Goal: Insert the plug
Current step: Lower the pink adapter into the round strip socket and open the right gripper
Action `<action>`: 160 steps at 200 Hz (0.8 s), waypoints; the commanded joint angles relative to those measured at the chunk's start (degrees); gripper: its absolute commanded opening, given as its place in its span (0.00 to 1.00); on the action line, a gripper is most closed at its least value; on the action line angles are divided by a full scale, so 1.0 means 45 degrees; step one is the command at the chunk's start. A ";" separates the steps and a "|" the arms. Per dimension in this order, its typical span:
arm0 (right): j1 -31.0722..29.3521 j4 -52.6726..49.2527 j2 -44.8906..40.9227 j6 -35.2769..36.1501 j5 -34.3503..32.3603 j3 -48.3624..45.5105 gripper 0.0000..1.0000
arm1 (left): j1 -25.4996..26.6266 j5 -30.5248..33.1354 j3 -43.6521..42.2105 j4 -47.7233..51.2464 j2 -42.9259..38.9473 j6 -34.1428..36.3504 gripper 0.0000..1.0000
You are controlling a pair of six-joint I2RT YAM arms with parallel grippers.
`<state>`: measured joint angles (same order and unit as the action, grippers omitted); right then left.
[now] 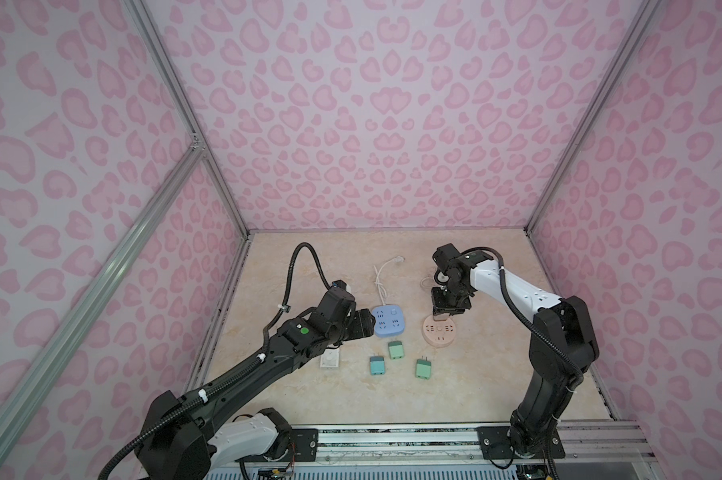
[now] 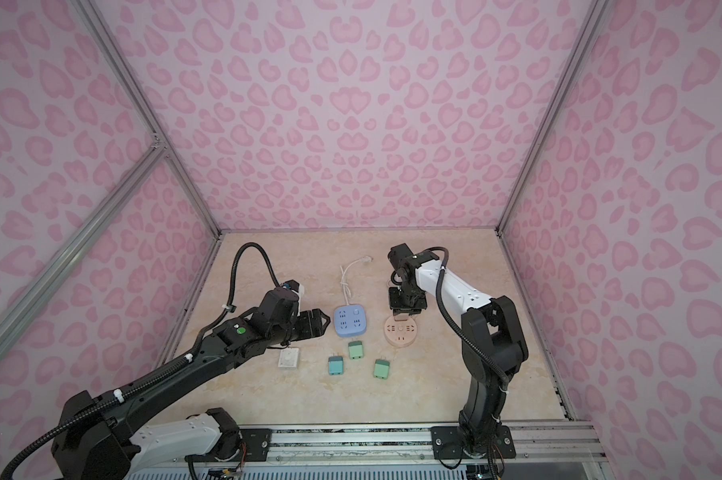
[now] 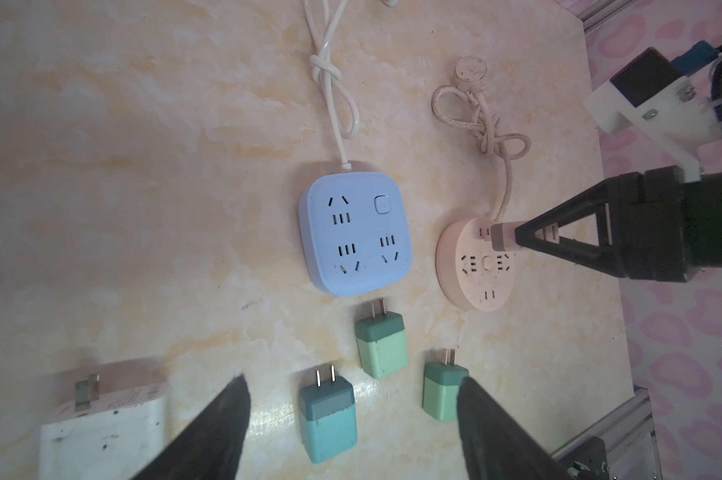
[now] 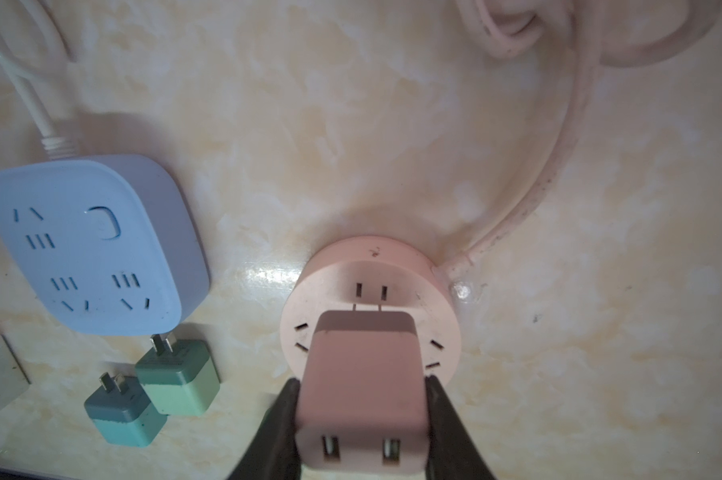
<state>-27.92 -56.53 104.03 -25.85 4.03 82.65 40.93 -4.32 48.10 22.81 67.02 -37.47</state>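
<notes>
My right gripper (image 4: 361,384) is shut on a pink plug (image 4: 363,365), its two prongs pointing at a slot pair near the rim of the round pink socket (image 4: 392,266). The prong tips sit just short of those slots. In both top views the right gripper (image 1: 441,316) (image 2: 401,316) hangs over the far edge of the round socket (image 1: 440,334) (image 2: 401,336). The left wrist view shows the pink plug (image 3: 501,237) close over the socket (image 3: 475,274). My left gripper (image 3: 353,379) (image 1: 369,322) is open and empty, left of the blue square power strip (image 1: 387,320).
Three green plugs (image 1: 395,349) (image 1: 377,365) (image 1: 423,368) lie on the table in front of the power strip. A white plug (image 1: 330,359) lies under the left arm. Knotted cords (image 3: 330,75) (image 3: 484,124) trail toward the back wall.
</notes>
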 commanded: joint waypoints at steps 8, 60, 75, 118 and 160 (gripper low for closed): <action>-0.0026 -0.0233 0.0291 0.0236 -0.0270 -0.0017 0.00 | -0.0004 0.0080 -0.0064 -0.0411 0.0153 0.0007 0.80; -0.0008 0.0135 0.0408 0.0168 -0.0155 -0.0225 0.00 | 0.0001 0.0015 -0.0035 -0.0532 0.0434 -0.0012 0.80; -0.0007 0.0265 0.0437 0.0147 -0.0002 -0.0258 0.00 | 0.0003 0.0026 -0.0044 -0.0536 0.0433 0.0004 0.80; -0.0026 0.0412 0.0656 0.0081 0.0285 -0.0237 0.00 | 0.0005 0.0074 -0.0019 -0.0498 0.0534 0.0047 0.80; -0.0026 0.0361 0.0716 0.0128 0.0086 -0.0340 0.00 | -0.0011 0.0076 -0.0044 -0.0521 0.0652 0.0102 0.80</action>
<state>-27.90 -54.28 106.43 -25.43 3.99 82.08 40.93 -4.36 48.10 22.41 69.54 -37.47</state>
